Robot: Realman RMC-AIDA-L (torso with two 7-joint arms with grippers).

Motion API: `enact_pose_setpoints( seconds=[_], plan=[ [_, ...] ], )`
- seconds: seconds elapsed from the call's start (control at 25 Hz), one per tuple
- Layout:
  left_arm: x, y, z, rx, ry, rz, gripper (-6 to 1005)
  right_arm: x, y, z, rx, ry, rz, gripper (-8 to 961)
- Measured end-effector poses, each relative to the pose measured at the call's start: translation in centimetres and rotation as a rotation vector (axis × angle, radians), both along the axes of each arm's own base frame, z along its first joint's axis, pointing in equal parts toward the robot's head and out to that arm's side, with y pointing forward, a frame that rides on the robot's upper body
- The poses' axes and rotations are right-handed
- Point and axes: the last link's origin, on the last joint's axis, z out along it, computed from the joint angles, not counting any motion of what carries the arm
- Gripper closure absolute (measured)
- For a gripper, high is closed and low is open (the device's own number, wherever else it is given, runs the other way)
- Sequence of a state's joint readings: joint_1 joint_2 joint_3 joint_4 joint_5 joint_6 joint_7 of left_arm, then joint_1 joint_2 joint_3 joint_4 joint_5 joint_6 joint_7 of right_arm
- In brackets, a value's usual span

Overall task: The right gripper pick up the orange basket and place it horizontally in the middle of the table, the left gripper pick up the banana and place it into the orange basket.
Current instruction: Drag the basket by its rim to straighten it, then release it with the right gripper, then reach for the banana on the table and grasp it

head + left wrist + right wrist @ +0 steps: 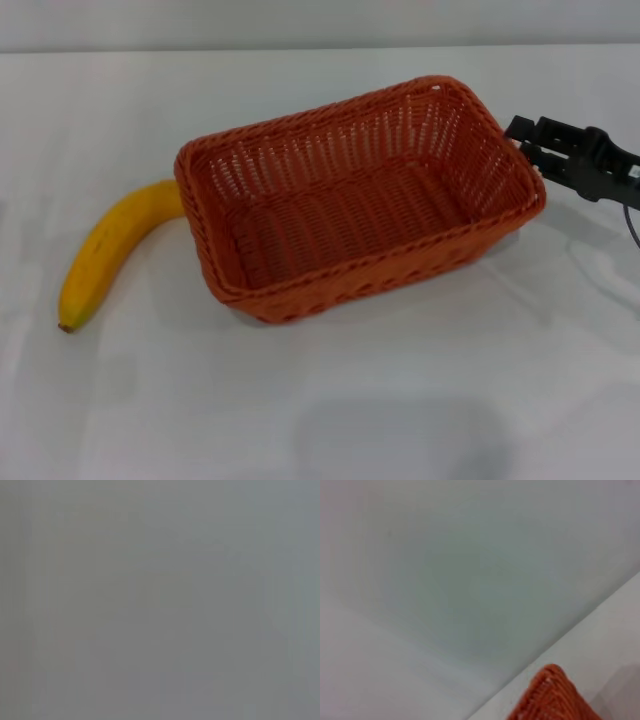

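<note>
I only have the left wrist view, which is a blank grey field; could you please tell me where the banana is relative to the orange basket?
Observer: In the head view the banana lies on the table on the robot's left of the orange basket, its upper end meeting the basket's left corner.
Operator: Thank you. Is anything in the basket?
Observer: No, its woven floor is bare.
Operator: And where is the right gripper?
Observer: The right gripper is at the basket's right end, at rim height; I cannot tell whether it grips the rim.
Operator: Is the left gripper visible anywhere?
Observer: No, it appears in no view.
</note>
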State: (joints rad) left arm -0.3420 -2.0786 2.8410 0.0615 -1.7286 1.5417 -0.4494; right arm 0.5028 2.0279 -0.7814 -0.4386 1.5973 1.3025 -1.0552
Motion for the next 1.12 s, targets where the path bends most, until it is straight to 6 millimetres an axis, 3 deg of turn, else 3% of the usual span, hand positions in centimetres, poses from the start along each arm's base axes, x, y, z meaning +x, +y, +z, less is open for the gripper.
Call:
enact_pose_setpoints(
  seconds=[0.24, 0.52, 0.84, 1.12],
  plan=[
    [-0.5, -0.5, 0.3, 0.016, 0.000, 0.022, 130, 1.3, -1.4, 0.8, 0.023, 0.026, -0.022, 403],
    [-0.7, -0.6, 0.4, 0.021, -0.002, 0.033, 131, 2.6, -2.4, 3.8, 0.155, -0.016, -0.008, 407],
    [-0.7, -0.1, -0.7, -0.014, -0.053, 0.052, 132, 2.6, -1.7, 6.4, 0.456, -0.162, 0.129, 413],
    [-2.0, 0.6, -2.0, -0.135, -0.286, 0.061, 132, 4.6, -2.8, 6.7, 0.808, -0.400, 0.166, 415]
  ],
)
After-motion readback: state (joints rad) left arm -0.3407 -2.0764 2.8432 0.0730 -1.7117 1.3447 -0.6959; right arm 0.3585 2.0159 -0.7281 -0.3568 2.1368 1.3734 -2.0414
